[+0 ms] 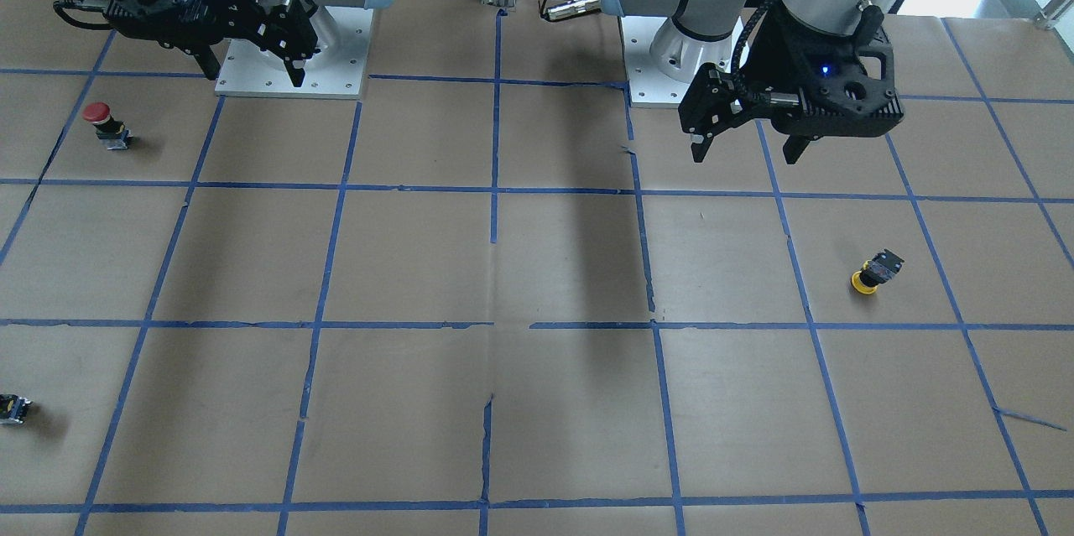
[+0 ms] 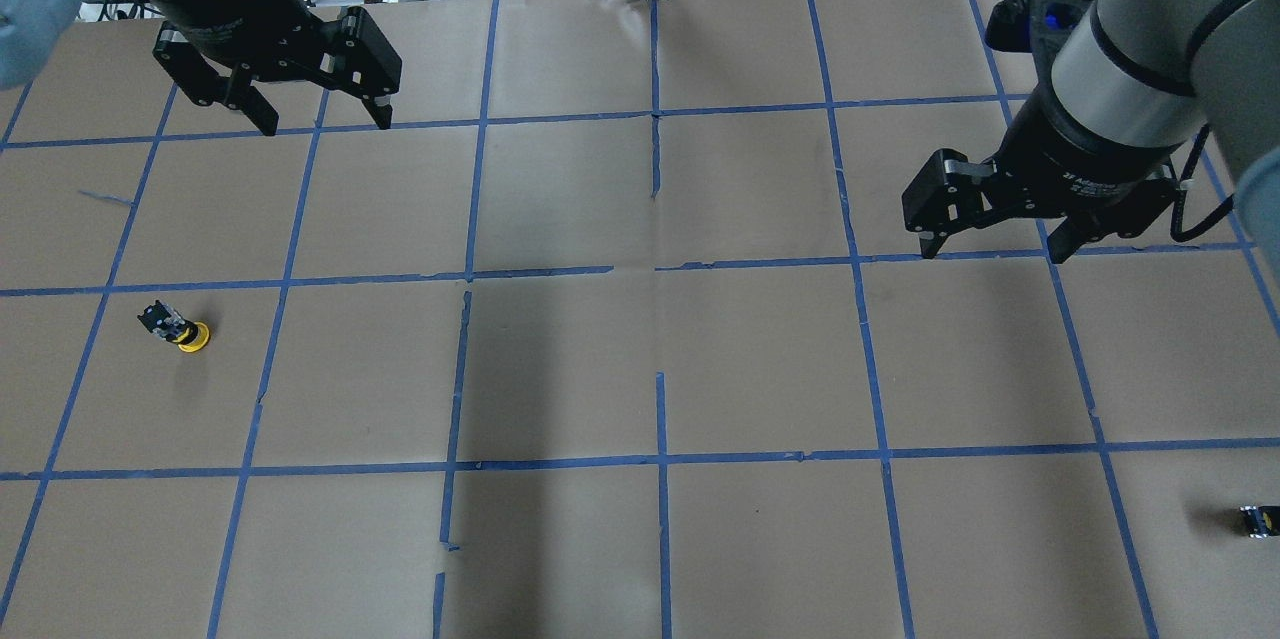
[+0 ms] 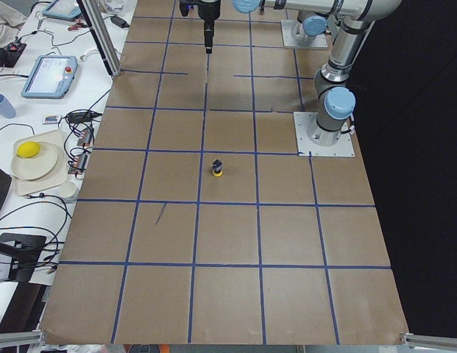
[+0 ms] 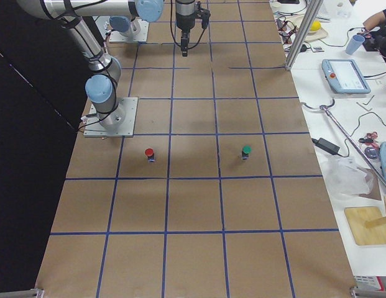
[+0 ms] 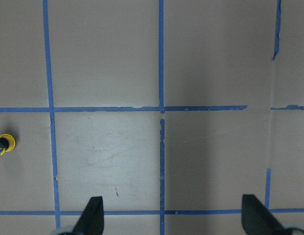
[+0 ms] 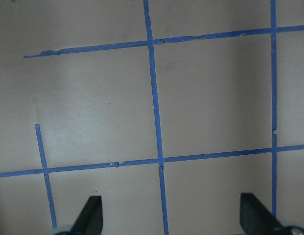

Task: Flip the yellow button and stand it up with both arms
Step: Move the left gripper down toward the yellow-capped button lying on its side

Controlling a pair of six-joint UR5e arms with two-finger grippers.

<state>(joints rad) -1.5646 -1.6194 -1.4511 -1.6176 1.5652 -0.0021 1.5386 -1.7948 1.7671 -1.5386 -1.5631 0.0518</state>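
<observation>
The yellow button (image 2: 177, 327) rests upside down on its yellow cap with the black body up, on the brown paper on my left side. It also shows in the front view (image 1: 873, 272), the left side view (image 3: 218, 168) and at the left edge of the left wrist view (image 5: 5, 144). My left gripper (image 2: 326, 126) hangs open and empty above the table, apart from the button, farther from my base and a cell toward the middle; it also shows in the front view (image 1: 745, 157). My right gripper (image 2: 993, 254) hangs open and empty over my right half, far from the button (image 1: 254, 75).
A red-capped button (image 1: 99, 121) stands near the right arm's base plate (image 1: 336, 58). A green-capped button (image 4: 245, 151) stands a cell away from it. Its black body shows at the front view's left edge. Cluttered benches line one side of the table.
</observation>
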